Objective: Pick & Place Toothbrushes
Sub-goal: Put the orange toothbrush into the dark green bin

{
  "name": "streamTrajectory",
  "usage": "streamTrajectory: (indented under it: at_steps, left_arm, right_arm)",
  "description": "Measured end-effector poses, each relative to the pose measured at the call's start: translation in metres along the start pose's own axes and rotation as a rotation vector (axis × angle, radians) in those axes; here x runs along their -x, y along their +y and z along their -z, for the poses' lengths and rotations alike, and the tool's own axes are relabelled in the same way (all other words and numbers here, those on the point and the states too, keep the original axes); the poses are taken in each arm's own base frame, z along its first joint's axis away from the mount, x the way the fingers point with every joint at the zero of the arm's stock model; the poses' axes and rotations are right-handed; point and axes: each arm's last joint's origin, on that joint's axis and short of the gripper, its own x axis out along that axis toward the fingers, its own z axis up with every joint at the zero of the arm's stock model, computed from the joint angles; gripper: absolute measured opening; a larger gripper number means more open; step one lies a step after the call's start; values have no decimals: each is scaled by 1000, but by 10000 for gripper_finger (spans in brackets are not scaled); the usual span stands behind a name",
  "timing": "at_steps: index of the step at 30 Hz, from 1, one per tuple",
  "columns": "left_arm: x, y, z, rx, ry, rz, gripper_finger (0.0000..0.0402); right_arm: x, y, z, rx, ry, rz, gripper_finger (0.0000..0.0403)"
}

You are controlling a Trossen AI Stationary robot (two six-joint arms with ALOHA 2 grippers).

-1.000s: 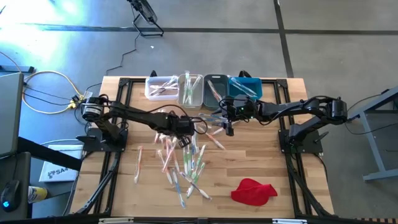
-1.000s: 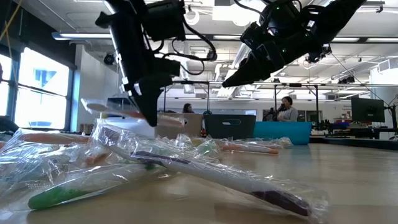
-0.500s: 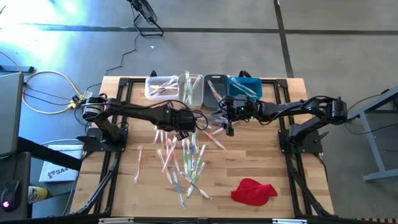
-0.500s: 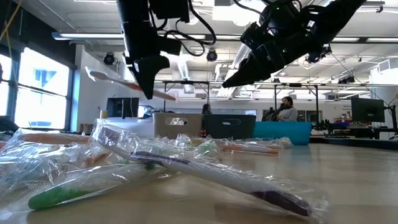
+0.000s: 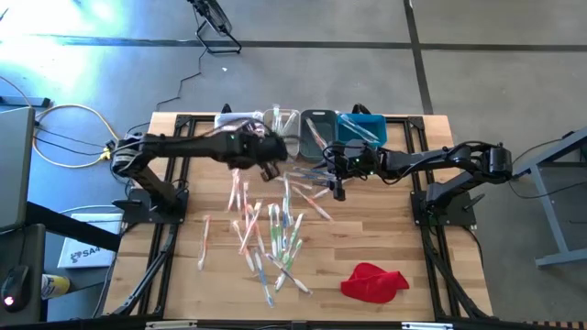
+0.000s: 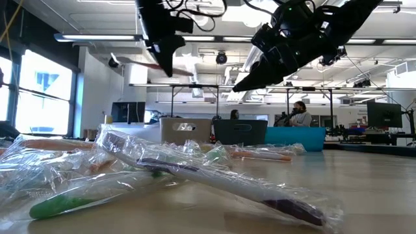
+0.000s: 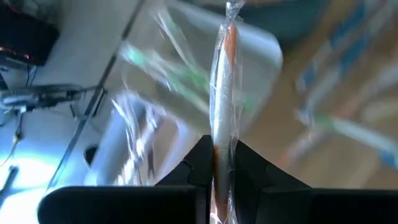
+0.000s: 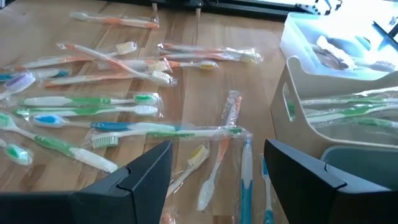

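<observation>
My left gripper (image 5: 271, 165) hangs high over the table's far middle, just in front of the bins, and is shut on an orange-handled toothbrush in a clear wrapper (image 7: 224, 93). In the low view that gripper (image 6: 164, 57) is near the top, with the toothbrush (image 6: 138, 64) sticking out sideways. Many wrapped toothbrushes (image 5: 271, 229) lie flat on the wooden table. My right gripper (image 5: 336, 183) hovers open above the pile's far right part, its fingers (image 8: 146, 174) apart with nothing between them. My left gripper pinches the wrapped toothbrush between its two fingers, on the handle (image 7: 219, 146). The brush lies crosswise to the fingers, sticking out on both sides. It is lifted clear of the table and hangs just in front of the white and beige bins.
A row of bins stands at the far edge: white (image 5: 240, 128), beige (image 5: 281, 131), grey (image 5: 316, 131) and blue (image 5: 362, 128), each with some brushes inside. A red cloth (image 5: 373, 281) lies near the front right. Bare wood lies left and right of the pile.
My left gripper has risen from the pile and gone toward the far edge and the bins, tipping as it went. The orange-handled toothbrush stays in its shut fingers, now lifted well clear of the table. My right gripper has kept still.
</observation>
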Motion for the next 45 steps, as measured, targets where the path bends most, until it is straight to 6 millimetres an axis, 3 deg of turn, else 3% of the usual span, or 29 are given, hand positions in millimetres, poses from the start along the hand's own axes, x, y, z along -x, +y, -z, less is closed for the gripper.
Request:
streamTrajectory:
  at_steps: [6, 10, 19, 26, 32, 39, 45]
  left_arm:
    - [-12, 36, -9, 62, -34, 25, 27]
    - [-26, 44, -5, 106, -22, 100, 27]
    - [-63, 16, 28, 121, 28, 219, 27]
    - [-70, 2, 49, 166, -29, 255, 26]
    - [-72, -13, 54, 194, -159, 307, 26]
    - [-78, -16, 69, 220, -105, 310, 26]
    - [-75, -15, 55, 212, -242, 335, 26]
  right_arm:
    - [0, 0, 1, -2, 9, -1, 246]
    - [0, 0, 1, -2, 12, -1, 246]
    - [0, 0, 2, -9, 19, -4, 246]
    - [0, 0, 2, -11, 19, -5, 246]
    - [0, 0, 2, -15, 19, -5, 246]
    - [0, 0, 2, -16, 21, -5, 246]
    - [0, 0, 1, -12, 6, -2, 246]
